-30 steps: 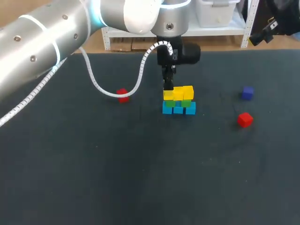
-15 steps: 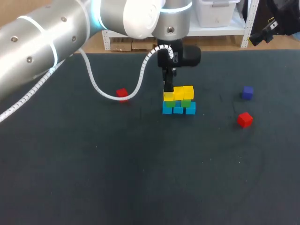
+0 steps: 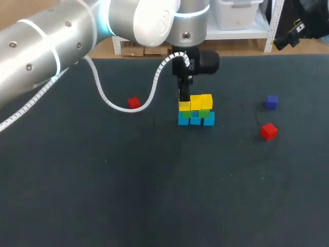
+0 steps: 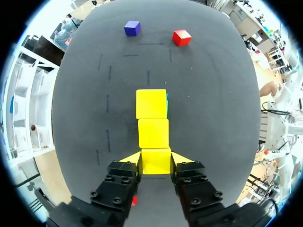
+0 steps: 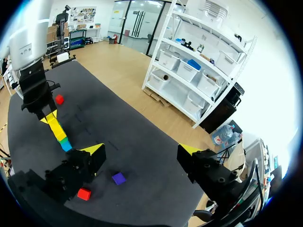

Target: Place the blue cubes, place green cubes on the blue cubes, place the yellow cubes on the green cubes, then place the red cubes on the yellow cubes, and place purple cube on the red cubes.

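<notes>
A stack stands mid-table: a row of blue cubes (image 3: pixel 196 120), green cubes (image 3: pixel 204 113) on them, yellow cubes (image 3: pixel 201 101) on top. My left gripper (image 3: pixel 184 102) comes straight down on the stack's left end and is shut on the end yellow cube (image 4: pixel 155 161), one yellow tip on each side of it. Two more yellow cubes (image 4: pixel 152 118) lie in line ahead of it. One red cube (image 3: pixel 133 103) sits left of the stack, another red cube (image 3: pixel 268 131) and the purple cube (image 3: pixel 271 102) to the right. My right gripper (image 5: pixel 142 151) hangs open high over the table's right side, holding nothing.
The left arm's white cable (image 3: pixel 110 98) loops down close to the left red cube. The dark table (image 3: pixel 154 195) stretches wide in front of the stack.
The left arm's upper links and cable have shifted slightly; its gripper stays on the end yellow cube. That cube has come down slightly; no other cube has moved.
</notes>
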### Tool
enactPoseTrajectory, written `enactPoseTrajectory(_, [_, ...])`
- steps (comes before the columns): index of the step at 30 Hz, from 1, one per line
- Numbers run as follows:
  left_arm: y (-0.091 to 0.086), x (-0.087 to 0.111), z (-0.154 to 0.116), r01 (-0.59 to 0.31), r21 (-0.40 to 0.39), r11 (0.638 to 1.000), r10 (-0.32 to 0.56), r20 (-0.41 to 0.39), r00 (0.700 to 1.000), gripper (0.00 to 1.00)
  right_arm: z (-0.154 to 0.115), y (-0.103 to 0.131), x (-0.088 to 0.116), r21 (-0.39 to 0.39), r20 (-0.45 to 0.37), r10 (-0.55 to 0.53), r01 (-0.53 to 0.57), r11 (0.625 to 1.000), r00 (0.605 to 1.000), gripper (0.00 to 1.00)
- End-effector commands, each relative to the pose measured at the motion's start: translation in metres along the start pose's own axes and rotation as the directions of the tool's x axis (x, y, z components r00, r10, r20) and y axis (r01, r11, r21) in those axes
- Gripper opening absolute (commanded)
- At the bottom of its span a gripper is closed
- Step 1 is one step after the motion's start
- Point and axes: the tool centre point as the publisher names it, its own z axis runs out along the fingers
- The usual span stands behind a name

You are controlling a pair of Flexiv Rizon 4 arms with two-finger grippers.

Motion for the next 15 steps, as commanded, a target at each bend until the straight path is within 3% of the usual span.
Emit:
enactPoseTrajectory(1, [-0.0022, 0.0018, 0.0012, 0.003, -0.009, 1.000, -0.003, 0.002, 1.000, 0.00, -0.0014, 0.0036, 0.0021, 0.020, 0.004, 0.002, -0.002, 1.000, 1.000, 1.00])
enactPoseTrajectory(15, [0.0028, 0.0008, 0.0000, 0.004, -0.026, 1.000, -0.004, 0.007, 1.000, 0.00, -0.0014, 0.0036, 0.0021, 0.020, 0.004, 0.002, -0.002, 1.000, 1.000, 1.00])
